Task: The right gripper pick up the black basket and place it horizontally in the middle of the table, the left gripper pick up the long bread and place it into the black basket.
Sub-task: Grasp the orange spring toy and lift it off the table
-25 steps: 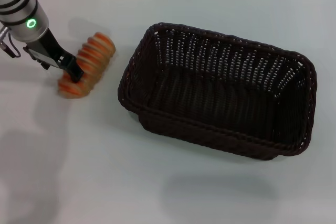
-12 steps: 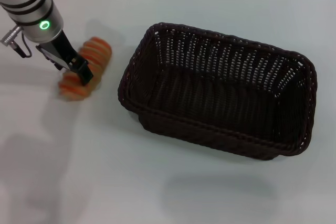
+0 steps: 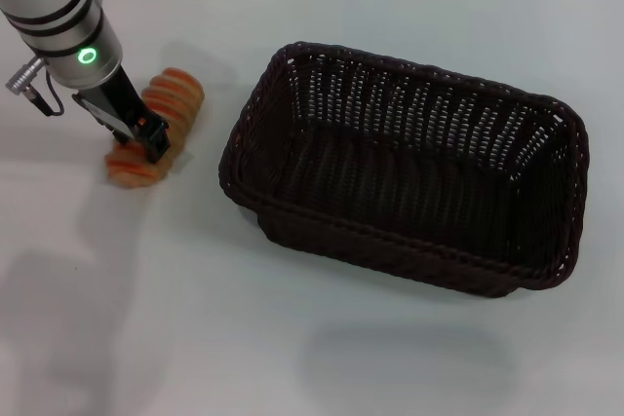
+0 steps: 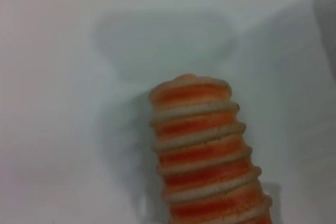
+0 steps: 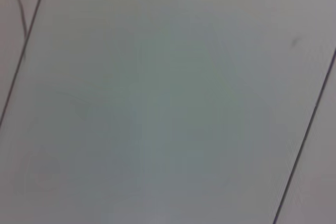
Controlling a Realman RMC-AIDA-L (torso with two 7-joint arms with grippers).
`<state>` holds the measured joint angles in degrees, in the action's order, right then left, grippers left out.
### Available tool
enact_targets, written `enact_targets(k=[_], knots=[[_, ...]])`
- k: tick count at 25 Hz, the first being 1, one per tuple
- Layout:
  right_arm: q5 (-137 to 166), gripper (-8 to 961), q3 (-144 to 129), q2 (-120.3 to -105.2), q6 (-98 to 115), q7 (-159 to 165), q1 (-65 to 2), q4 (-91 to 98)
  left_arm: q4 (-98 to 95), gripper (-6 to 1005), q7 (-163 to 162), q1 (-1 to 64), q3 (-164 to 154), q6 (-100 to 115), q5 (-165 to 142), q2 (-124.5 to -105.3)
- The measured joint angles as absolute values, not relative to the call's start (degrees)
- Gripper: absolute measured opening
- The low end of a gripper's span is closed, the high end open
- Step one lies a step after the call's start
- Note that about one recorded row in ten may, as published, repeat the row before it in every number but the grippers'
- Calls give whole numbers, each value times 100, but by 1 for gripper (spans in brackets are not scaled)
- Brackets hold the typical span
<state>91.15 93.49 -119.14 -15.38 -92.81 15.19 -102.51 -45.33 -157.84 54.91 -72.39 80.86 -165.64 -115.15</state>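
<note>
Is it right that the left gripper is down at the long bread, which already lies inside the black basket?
Not quite. The left gripper is at the long bread, but the head view shows the bread on the table, beside the empty black basket.

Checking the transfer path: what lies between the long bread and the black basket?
In the head view, only bare white table separates the long bread from the black basket.

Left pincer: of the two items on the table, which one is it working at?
The long bread, the small ridged orange-tan roll on the table's left; the left pincer sits on it. The black basket lies apart, untouched.
</note>
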Motion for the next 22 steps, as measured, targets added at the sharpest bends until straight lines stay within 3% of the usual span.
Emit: enact_targets(k=[2,6,13,20,22], knots=[[9118,544,9358,-11913,-1560,-9282,1498,-10221,-4532,453,-15784,5495,-7239,8079,-16564,-11521],[9122,544,9373,-11910,-1688,-9282,1442,-10200,-4532,471,-15778,5495,-7285,8063,-16562,-11546],[9124,544,9369,-11909,-1714,-9282,1362,-10194,-4531,592,-15767,5466,-7294,8044,-16559,-11558],[9124,544,9356,-11909,-1791,-9282,1336,-10200,-4530,608,-15767,5417,-7295,8037,-16558,-11558],[9124,544,9361,-11909,-1814,-9282,1326,-10195,-4530,533,-15767,5417,-7295,8037,-16558,-11558]])
